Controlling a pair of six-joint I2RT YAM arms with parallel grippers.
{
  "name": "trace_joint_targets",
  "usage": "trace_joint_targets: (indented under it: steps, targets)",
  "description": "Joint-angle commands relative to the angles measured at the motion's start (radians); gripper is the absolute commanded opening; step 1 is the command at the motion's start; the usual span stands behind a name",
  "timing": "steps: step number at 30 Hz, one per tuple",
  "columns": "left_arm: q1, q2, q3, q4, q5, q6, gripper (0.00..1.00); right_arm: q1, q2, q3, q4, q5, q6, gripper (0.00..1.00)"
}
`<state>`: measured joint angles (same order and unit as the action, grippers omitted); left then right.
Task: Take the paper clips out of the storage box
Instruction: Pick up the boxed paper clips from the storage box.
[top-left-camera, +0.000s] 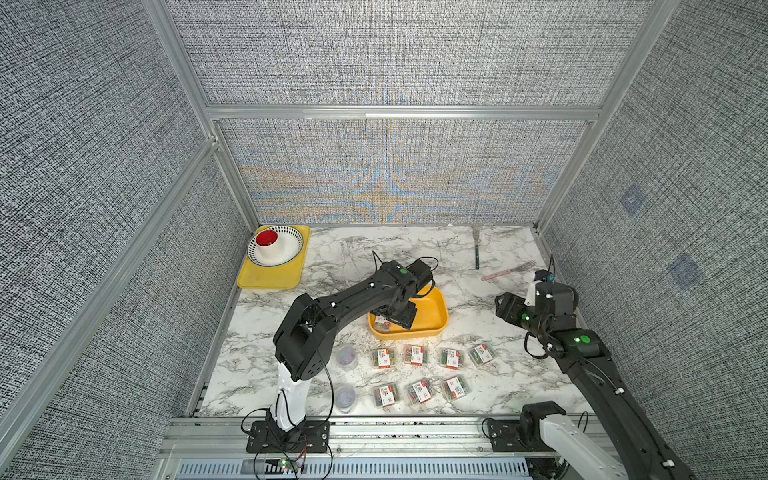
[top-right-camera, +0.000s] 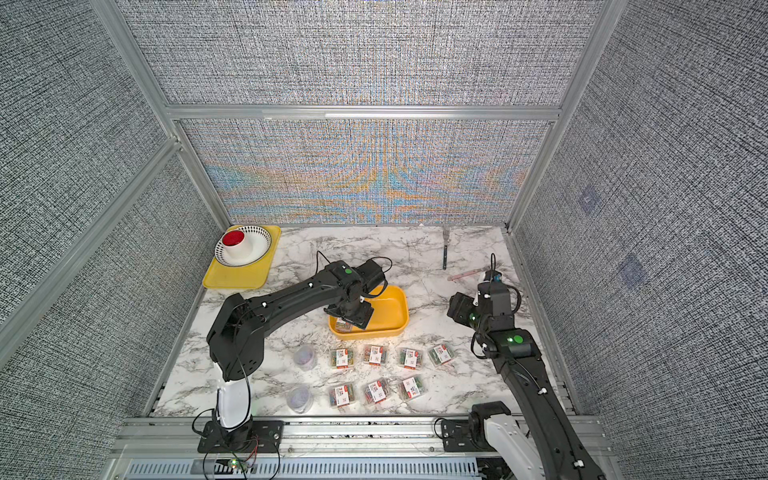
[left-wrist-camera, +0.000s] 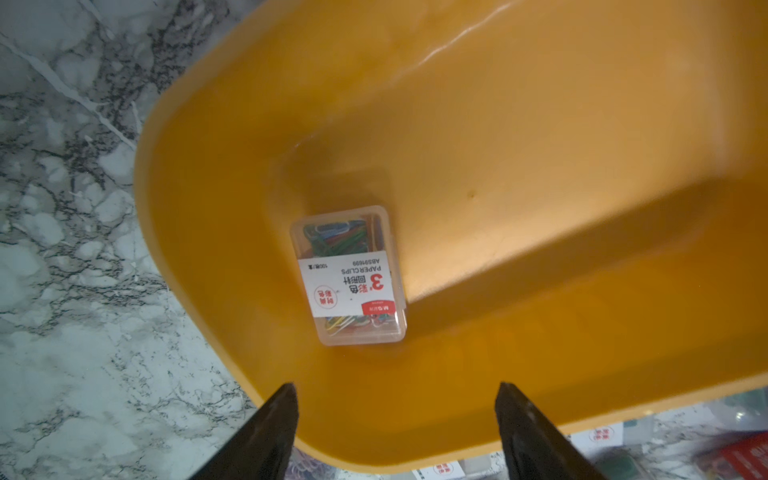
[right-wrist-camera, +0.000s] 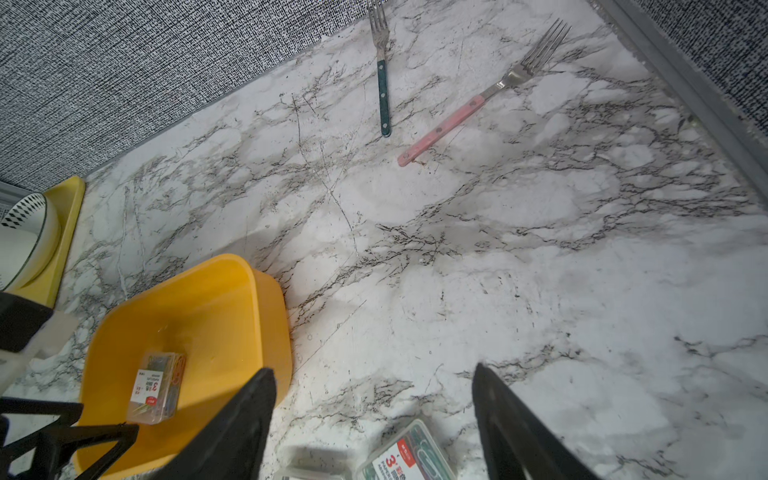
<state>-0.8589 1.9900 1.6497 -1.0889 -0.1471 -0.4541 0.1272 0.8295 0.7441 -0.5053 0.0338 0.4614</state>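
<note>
Seven packs (top-left-camera: 415, 354) of clips lie in two rows at the front of the table (top-left-camera: 469, 291). Just behind them the left gripper (left-wrist-camera: 397, 386) hangs over the yellow tub (left-wrist-camera: 540, 124), fingers spread and empty. One box of clips (left-wrist-camera: 351, 276) lies flat in the tub's near corner, below and ahead of the fingertips. Its long axis points away from them, so the jaws would likely close across its short width. Farther off, the right gripper (right-wrist-camera: 374, 370) is spread and empty.

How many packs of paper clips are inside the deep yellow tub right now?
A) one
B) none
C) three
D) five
A: the left wrist view shows just one labelled pack of paper clips lying on the floor of the storage box.
</note>
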Motion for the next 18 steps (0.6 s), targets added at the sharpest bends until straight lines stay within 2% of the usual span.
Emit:
trace_joint_targets:
  steps: [1, 18]
  targets:
    - [0.014, 0.034, 0.01, -0.029, -0.01, 0.017, 0.81, 0.0, -0.009, -0.008, 0.012, -0.005, -0.012, 0.77]
    - [0.077, 0.149, 0.042, 0.02, 0.06, 0.019, 0.83, -0.007, -0.038, -0.032, 0.003, 0.001, -0.022, 0.77]
